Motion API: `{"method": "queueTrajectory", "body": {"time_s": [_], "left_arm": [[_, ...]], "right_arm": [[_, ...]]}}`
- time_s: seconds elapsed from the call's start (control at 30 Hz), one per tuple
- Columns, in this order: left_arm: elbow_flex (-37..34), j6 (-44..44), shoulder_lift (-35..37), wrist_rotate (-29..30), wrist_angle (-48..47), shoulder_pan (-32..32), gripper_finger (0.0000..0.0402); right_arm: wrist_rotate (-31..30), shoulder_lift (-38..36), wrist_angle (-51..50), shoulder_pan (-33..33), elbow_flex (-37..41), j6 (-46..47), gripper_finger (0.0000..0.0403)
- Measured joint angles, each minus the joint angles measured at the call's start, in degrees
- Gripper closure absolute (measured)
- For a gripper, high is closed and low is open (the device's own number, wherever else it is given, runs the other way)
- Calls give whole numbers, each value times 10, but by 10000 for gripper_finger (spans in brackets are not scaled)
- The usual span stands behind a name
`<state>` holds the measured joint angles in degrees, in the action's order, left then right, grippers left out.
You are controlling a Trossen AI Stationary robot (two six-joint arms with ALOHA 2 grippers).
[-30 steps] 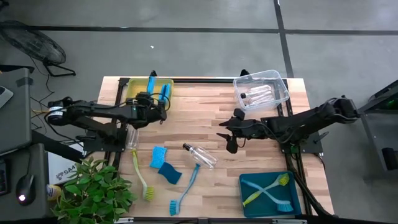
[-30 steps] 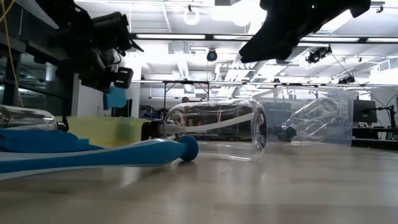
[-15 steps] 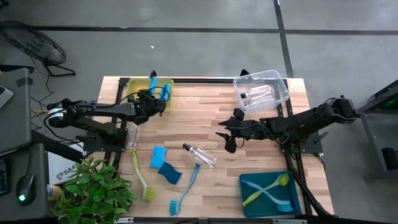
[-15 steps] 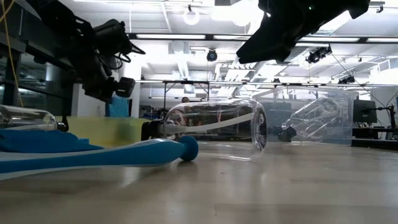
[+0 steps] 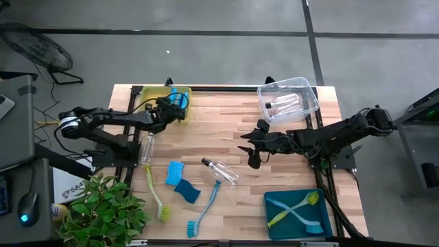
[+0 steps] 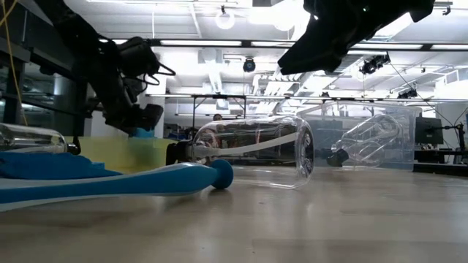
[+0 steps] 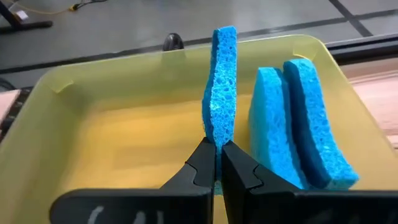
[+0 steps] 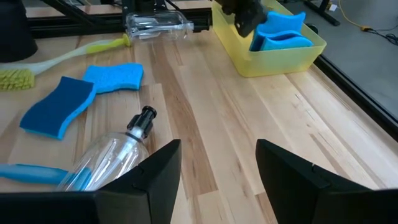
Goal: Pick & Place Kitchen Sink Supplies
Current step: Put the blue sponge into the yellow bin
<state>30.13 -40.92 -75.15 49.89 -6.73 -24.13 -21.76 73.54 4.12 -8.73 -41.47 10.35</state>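
My left gripper [image 5: 170, 105] is shut on a blue sponge [image 7: 222, 93] inside the yellow bin [image 5: 147, 101] at the table's far left. Two more blue sponges [image 7: 298, 137] stand on edge in that bin, beside the held one. My right gripper [image 5: 251, 148] is open and empty above mid-table, and it also shows in its own wrist view [image 8: 217, 168]. A clear bottle with a black top [image 5: 221, 171] lies on its side close in front of it. Two blue sponges [image 5: 180, 182], a yellow-green brush [image 5: 155, 195] and a blue brush [image 5: 204, 209] lie on the table's near left. My left gripper pinches the sponge's two broad faces at its near end [image 7: 216, 138] between its two fingers [image 7: 200, 163]. The sponge stands on its thin edge and sticks out forward past the fingertips, over the bin's floor. Whether it touches the floor, I cannot tell.
A second clear bottle [image 5: 146, 149] lies at the left edge. A clear bin [image 5: 307, 103] with bottles stands at the far right. A teal bin [image 5: 274, 214] with brushes stands at the near right. A green plant [image 5: 103, 213] stands beside the near left corner.
My left gripper has carried the sponge down from above the yellow bin into it. It has stayed shut on the sponge.
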Motion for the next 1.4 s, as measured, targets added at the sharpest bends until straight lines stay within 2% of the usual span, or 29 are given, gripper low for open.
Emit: {"method": "queueTrajectory", "body": {"time_s": [0.57, 0.93, 1.4], "left_arm": [[0, -31, -73, 6, 38, 0, 395], [0, -29, -73, 1, 37, 0, 332], [5, -28, -72, 0, 36, 1, 281]], "right_arm": [[2, 0, 0, 0, 0, 1, 202], [2, 0, 0, 0, 0, 0, 202], [10, 0, 0, 0, 0, 9, 201]]}}
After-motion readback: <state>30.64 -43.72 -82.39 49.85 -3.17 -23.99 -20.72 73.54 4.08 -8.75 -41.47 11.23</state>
